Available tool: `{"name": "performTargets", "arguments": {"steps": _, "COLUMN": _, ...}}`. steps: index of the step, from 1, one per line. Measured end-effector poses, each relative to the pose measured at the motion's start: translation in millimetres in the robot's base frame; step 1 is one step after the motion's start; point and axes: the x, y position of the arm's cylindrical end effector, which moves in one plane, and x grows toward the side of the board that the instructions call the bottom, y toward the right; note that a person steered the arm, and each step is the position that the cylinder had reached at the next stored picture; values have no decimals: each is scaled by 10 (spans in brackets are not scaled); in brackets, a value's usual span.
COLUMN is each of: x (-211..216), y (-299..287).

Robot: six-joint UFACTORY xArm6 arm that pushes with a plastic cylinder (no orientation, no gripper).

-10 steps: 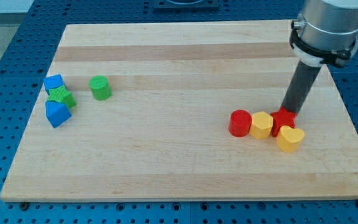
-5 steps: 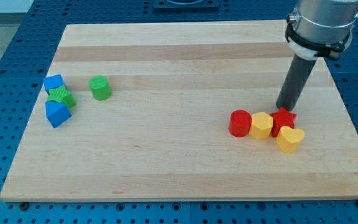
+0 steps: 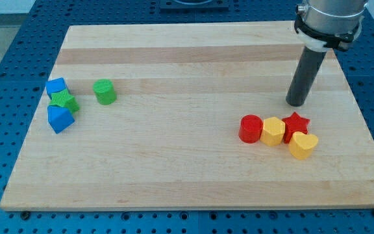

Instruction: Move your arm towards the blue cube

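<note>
Pale wooden board (image 3: 193,162) fills most of the view, resting on a blue perforated bench that shows around its edges. Nearest the view's bottom on the right sits a tight cluster, seemingly pushed together: a yellow heart (image 3: 303,145), a yellow hexagon (image 3: 273,130), a red cylinder (image 3: 250,128) and a red star (image 3: 297,123), touching one another. Just above the star, apart from it, my tip (image 3: 295,103) rests on bare wood; it is a plain rod with nothing to open or close, and it holds nothing. Far across on the view's left lies the target group: a blue block (image 3: 60,118) of unclear shape, a green star-like block (image 3: 64,101) and the blue cube (image 3: 56,86) at the cluster's upper end, with a green cylinder (image 3: 104,92) a little to their right. Reaching the cube likely calls for a long leftward sweep. The arm's upper body is cut off by the view's top.
</note>
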Motion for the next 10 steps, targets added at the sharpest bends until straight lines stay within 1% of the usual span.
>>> {"name": "performTargets", "arguments": {"steps": 1, "x": -162, "y": -65}}
{"name": "performTargets", "arguments": {"steps": 2, "x": -470, "y": -143}}
{"name": "performTargets", "arguments": {"steps": 5, "x": -1199, "y": -383}}
{"name": "performTargets", "arguments": {"steps": 6, "x": -1464, "y": -607}}
{"name": "performTargets", "arguments": {"steps": 7, "x": -1654, "y": -1208}}
{"name": "performTargets", "arguments": {"steps": 8, "x": -1597, "y": -1831}}
{"name": "performTargets", "arguments": {"steps": 9, "x": -1586, "y": -2625}}
{"name": "performTargets", "arguments": {"steps": 10, "x": -1531, "y": -3617}}
